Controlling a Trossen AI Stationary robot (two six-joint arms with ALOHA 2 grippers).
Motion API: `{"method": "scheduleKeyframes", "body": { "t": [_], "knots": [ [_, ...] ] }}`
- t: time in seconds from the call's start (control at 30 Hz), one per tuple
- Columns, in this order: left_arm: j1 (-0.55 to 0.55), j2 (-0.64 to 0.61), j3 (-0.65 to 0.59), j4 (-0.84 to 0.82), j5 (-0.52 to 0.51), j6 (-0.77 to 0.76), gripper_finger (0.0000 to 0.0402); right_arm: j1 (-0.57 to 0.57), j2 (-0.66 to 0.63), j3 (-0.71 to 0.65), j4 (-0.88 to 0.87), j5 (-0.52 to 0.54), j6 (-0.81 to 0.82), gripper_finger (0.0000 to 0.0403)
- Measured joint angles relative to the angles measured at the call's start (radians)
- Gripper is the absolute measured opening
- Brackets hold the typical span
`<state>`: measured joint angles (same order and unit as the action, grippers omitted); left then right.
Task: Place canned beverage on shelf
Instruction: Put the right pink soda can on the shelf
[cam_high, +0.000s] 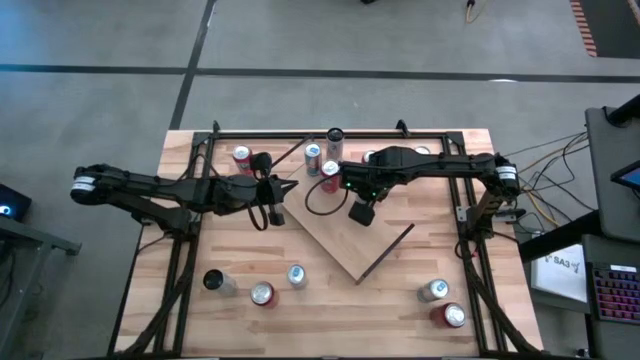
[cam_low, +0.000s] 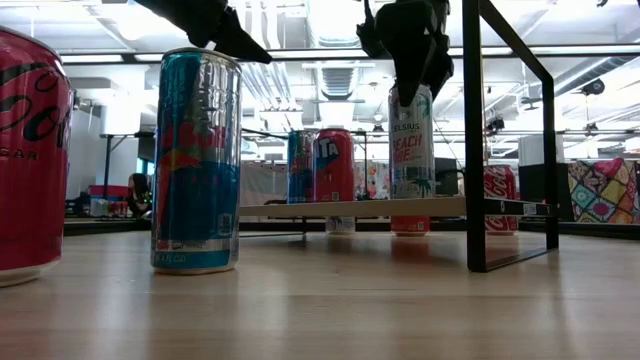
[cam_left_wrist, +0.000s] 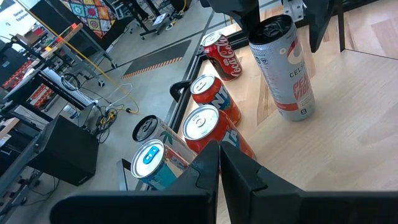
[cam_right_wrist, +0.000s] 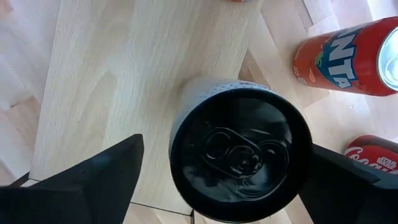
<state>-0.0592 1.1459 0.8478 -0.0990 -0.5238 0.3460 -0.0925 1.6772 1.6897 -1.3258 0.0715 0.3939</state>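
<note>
High view: the right gripper (cam_high: 361, 212) hangs above the shelf (cam_high: 385, 248), whose angled board lies mid-table; the left gripper (cam_high: 278, 190) waits beside it, fingers together. Low view: the tall can (cam_low: 411, 160) stands upright on the shelf, probably just set down. Right wrist view: fingers apart, flanking the can's top (cam_right_wrist: 241, 154) without touching.

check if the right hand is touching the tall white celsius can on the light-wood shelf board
Apart. The right wrist view shows the right hand open, a strip of light-wood shelf board visible between the left dark finger and the tall white Celsius can.
</note>
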Motion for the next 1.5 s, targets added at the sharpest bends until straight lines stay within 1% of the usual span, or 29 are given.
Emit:
{"method": "scheduleKeyframes", "body": {
  "t": [0.53,0.67,0.77,0.93,1.1,1.33,1.4,1.5],
  "knots": [
    [0.0,0.0,0.0,0.0,0.0,0.0,0.0,-0.006,-0.005,0.042,-0.007,0.012,-0.001,0.0366],
    [0.0,0.0,0.0,0.0,0.0,0.0,0.0,-0.006,-0.007,0.072,-0.021,0.06,-0.001,0.0366],
    [0.0,0.0,0.0,0.0,0.0,0.0,0.0,-0.006,-0.007,0.102,-0.029,0.076,-0.002,0.0366],
    [0.0,0.0,0.0,0.0,0.0,-0.004,0.0,-0.006,-0.008,0.173,-0.028,0.166,-0.011,0.0366],
    [0.0,0.0,0.0,0.0,0.0,-0.023,0.0,-0.005,-0.022,0.215,-0.008,0.219,-0.055,0.0366],
    [0.0,0.0,0.0,0.0,0.002,-0.033,0.0,0.027,-0.102,0.169,0.089,0.229,-0.092,0.0361],
    [0.0,0.0,0.0,0.0,0.003,-0.033,0.0,0.039,-0.133,0.137,0.108,0.23,-0.092,0.0354],
    [0.0,0.0,0.0,0.001,0.006,-0.034,0.0,0.067,-0.183,0.075,0.16,0.26,-0.082,0.0337]
  ]
}}
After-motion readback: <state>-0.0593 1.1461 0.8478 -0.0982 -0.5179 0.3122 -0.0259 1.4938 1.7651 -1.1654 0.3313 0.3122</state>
